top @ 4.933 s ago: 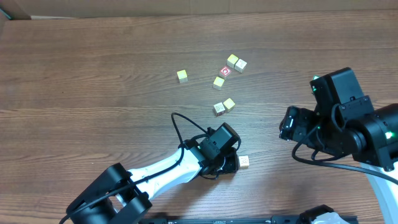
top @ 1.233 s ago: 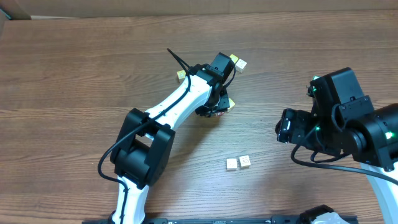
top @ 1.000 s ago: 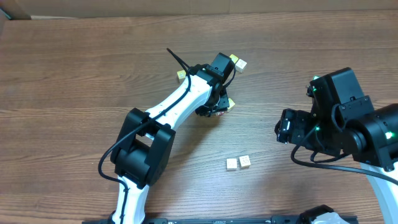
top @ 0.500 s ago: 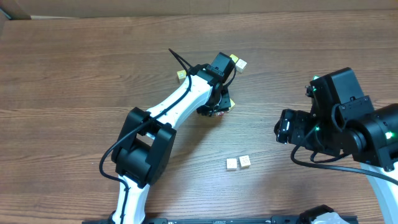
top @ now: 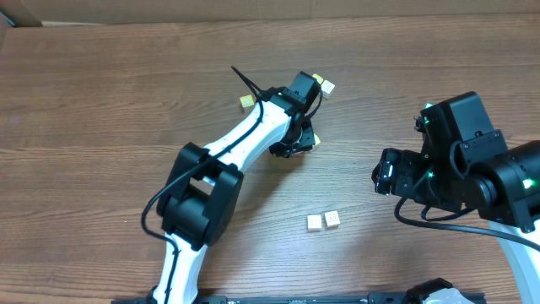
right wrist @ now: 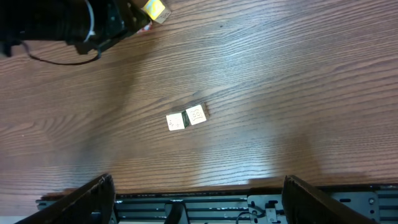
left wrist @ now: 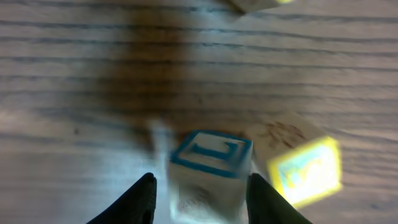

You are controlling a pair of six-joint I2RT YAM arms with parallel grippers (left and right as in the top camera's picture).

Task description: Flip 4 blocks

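Note:
My left gripper [left wrist: 202, 194] is part open around a pale block [left wrist: 208, 171] with a blue-framed top face; the picture is blurred. A yellow-faced block [left wrist: 305, 171] lies just to its right, and another block [left wrist: 255, 4] sits at the top edge. From overhead, the left gripper [top: 295, 142] is in the back cluster and hides that block. Two cream blocks [top: 315, 222] [top: 332, 219] sit side by side near the front, also seen as the cream pair [right wrist: 186, 118] in the right wrist view. My right gripper [right wrist: 200, 202] is open and empty, far to the right.
A yellowish cube [top: 245, 101] lies left of the left wrist and two more cubes [top: 323, 84] just behind it. The white left arm [top: 240, 143] stretches diagonally across the table's middle. The right arm's black body [top: 456, 160] stands at the right edge.
Since several seconds ago a second block lies beside the front one, and the left arm has gone from there to the back cluster. Over the last second it has only shifted slightly.

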